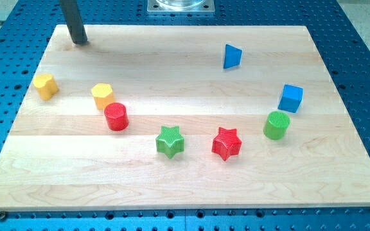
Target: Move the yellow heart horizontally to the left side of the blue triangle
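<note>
In the single camera view, a pale wooden counter [191, 179] lay on a blue perforated base [365, 38]. My tip [79, 42] rested at the far left corner of the counter, well apart from every block. The arm carried no hand, only the dark rod, so there was nothing to spread or press together.

Two yellow blocks sat on the left side. The one nearest the left edge, which looked like the yellow heart [45, 85], stood alone, below and to the left of my tip. The other yellow block [101, 95], of a shape I could not make out clearly, sat to its right, just beside the red cylinder [116, 117], possibly touching it.

The blue triangle [232, 56] stood far back on the right half, well apart from both yellow blocks. A blue cube [291, 98] sat nearer and further right, with a green cylinder [277, 124] just beside it. A green star [170, 141] and a red star [227, 143] lay near the middle, closest to the near edge.
</note>
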You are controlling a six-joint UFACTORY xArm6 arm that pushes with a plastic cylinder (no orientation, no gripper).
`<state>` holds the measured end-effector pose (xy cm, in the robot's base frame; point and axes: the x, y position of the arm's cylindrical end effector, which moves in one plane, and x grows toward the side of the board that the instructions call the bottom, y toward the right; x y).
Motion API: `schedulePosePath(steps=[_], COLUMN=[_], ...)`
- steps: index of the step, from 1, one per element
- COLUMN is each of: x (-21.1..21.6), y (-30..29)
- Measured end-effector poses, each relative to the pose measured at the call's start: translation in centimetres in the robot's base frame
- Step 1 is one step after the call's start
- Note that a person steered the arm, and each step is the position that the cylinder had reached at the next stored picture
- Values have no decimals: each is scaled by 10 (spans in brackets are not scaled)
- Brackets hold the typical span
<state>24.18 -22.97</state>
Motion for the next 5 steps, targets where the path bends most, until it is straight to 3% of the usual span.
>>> schedulePosePath(steps=[2, 3, 4, 5], x=[1, 95, 119, 170], y=[-10, -37, -45, -21])
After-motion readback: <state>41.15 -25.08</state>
